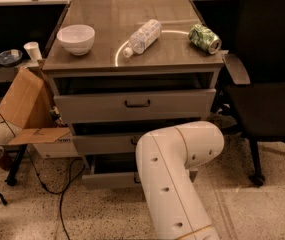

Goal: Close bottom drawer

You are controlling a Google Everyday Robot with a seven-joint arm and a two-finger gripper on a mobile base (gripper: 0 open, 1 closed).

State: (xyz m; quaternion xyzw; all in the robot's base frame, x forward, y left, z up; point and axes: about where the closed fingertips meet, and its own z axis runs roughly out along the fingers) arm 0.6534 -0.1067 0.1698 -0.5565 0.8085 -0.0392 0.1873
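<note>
The grey metal cabinet (132, 59) has three drawers, all standing slightly open. The bottom drawer (107, 178) is the lowest one, a shallow grey tray pulled out a little, with only its left part showing. Its handle is hidden. My white arm (174, 179) reaches up from the bottom of the camera view and bends in front of the middle drawer (99, 144) and the bottom drawer. My gripper is hidden behind the arm's elbow, somewhere at the lower drawer fronts.
On the cabinet top lie a white bowl (76, 38), a plastic bottle (143, 35) on its side and a green can (204, 38). A black office chair (267, 99) stands close on the right. An open cardboard box (29, 114) and cables (57, 194) are on the left.
</note>
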